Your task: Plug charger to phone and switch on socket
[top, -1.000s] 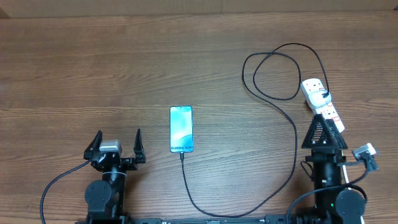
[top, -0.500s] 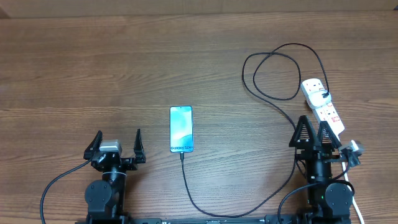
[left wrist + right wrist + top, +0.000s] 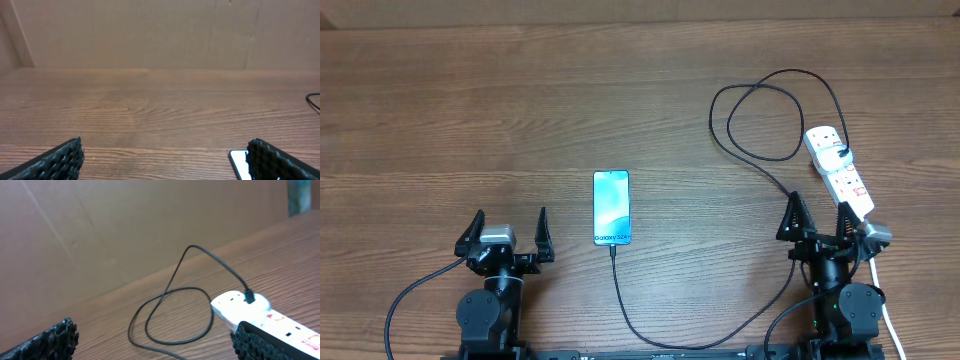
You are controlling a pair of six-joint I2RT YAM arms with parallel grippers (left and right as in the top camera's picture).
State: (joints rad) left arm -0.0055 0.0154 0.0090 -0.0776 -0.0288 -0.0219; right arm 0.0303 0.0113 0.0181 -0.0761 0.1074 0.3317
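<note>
The phone [image 3: 611, 207] is seen lying flat, screen lit, near the middle of the wooden table [image 3: 470, 100], its near edge met by the connector tip of the charger [image 3: 616, 280]. The black cable is looped away to the right, where its plug [image 3: 842, 152] is seated in the far end of the socket [image 3: 839, 170], which is laid at a slant. The left gripper [image 3: 510, 216] is held spread wide and empty just left of the phone. The right gripper [image 3: 818, 208] is likewise spread wide, nothing grasped, close by the socket's near end.
</note>
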